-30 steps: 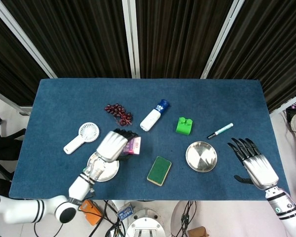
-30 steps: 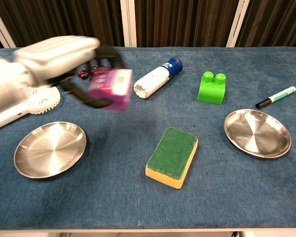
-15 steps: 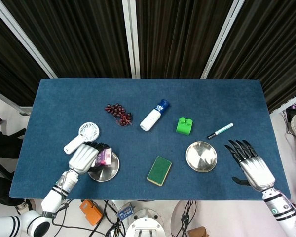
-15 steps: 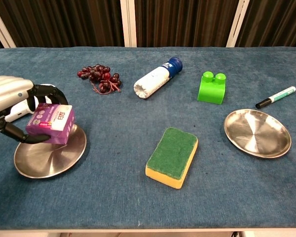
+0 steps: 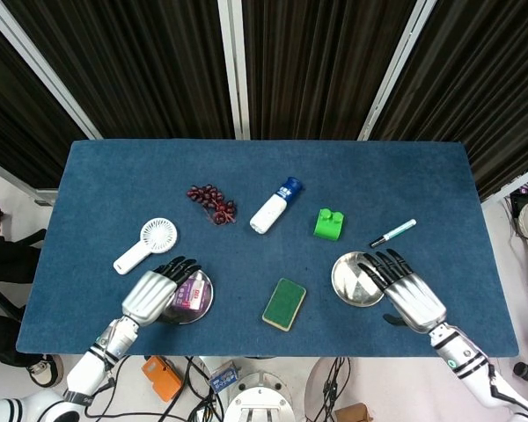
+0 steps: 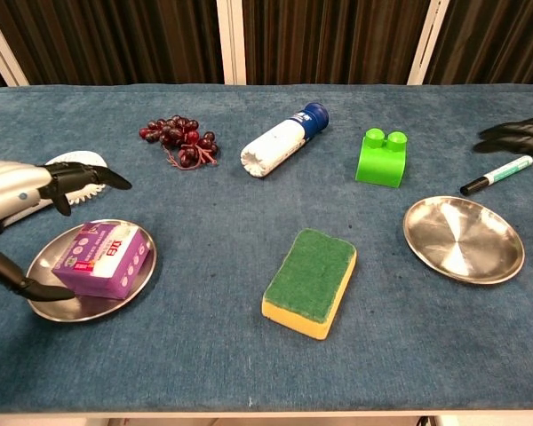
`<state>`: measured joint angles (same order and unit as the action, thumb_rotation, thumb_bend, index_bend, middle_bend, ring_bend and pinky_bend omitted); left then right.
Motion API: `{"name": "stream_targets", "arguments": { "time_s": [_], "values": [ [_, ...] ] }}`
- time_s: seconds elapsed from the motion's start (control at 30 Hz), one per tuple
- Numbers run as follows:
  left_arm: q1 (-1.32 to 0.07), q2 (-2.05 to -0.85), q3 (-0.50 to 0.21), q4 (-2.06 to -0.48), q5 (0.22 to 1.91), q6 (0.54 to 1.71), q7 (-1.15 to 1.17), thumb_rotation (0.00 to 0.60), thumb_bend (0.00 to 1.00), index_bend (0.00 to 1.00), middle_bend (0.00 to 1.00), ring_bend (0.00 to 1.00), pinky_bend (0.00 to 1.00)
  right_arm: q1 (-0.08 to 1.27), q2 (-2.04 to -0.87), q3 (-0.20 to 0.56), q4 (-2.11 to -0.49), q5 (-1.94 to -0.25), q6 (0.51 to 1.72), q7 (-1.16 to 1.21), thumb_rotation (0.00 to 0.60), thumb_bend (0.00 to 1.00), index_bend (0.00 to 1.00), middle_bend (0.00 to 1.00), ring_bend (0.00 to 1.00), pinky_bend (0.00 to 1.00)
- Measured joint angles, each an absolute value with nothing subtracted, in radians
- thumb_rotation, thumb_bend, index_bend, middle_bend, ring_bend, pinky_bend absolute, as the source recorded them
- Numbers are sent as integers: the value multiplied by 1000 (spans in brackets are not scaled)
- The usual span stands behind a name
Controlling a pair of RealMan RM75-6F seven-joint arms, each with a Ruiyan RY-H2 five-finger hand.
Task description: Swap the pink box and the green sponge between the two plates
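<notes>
Pink box (image 6: 102, 259) — white-printed label, flat on left plate (image 6: 44, 306).

The box (image 6: 102, 259) lies in the left plate (image 6: 58, 303). The sponge (image 6: 310, 280) lies on the table (image 6: 249, 213) between that plate and the right plate (image 6: 463, 238). Behind the sponge lie a bottle (image 6: 282, 141) and a brick (image 6: 382, 158); a marker (image 6: 497, 175) lies behind the right plate.

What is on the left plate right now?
The pink box lies on the left plate, with the left hand open around it. The plate's middle under the box is covered, so nothing else can be confirmed there.
</notes>
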<state>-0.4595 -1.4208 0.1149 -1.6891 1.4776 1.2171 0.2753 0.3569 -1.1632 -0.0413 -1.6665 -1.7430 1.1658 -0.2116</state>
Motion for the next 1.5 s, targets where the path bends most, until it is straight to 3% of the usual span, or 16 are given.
{"name": "stream_targets", "arguments": {
  "time_s": [0.27, 0.43, 0.73, 0.83, 0.93, 1.0, 1.2, 1.27, 1.5],
  "values": [
    [-387, -1318, 139, -1739, 1579, 1365, 264, 600, 0, 98, 79, 64, 307, 535, -1227, 34, -1719, -1705, 905, -353, 600, 246, 0, 0, 0, 0],
    [-352, -1275, 133, -1738, 1590, 1399, 191, 600, 0, 98, 79, 64, 307, 679, -1333, 94, -1712, -1609, 723, -469, 600, 246, 0, 0, 0, 0],
    [-317, -1249, 121, -1719, 1607, 1407, 162, 600, 0, 98, 79, 64, 298, 763, -1483, 100, -1640, -1490, 646, -612, 600, 302, 3, 0, 0, 0],
    [-310, -1248, 118, -1716, 1615, 1406, 160, 600, 0, 98, 79, 64, 297, 775, -1513, 90, -1616, -1456, 640, -647, 600, 334, 104, 0, 0, 0],
    [-307, -1248, 113, -1716, 1620, 1401, 157, 600, 0, 95, 79, 64, 298, 782, -1537, 80, -1601, -1449, 652, -656, 600, 391, 336, 53, 9, 45],
    [-305, -1247, 110, -1717, 1622, 1397, 157, 600, 0, 88, 79, 64, 298, 784, -1546, 74, -1594, -1458, 668, -653, 600, 407, 438, 121, 47, 105],
    [-299, -1243, 100, -1719, 1621, 1388, 145, 600, 0, 88, 79, 64, 297, 784, -1561, 57, -1562, -1519, 741, -600, 600, 424, 715, 438, 362, 416],
    [-298, -1242, 97, -1718, 1620, 1383, 141, 600, 0, 88, 79, 64, 297, 784, -1565, 51, -1548, -1533, 761, -576, 600, 425, 732, 483, 417, 474],
    [-288, -1236, 90, -1712, 1627, 1385, 124, 600, 0, 88, 79, 64, 297, 767, -1548, 52, -1537, -1558, 850, -528, 600, 425, 731, 485, 420, 490]
  ]
}}
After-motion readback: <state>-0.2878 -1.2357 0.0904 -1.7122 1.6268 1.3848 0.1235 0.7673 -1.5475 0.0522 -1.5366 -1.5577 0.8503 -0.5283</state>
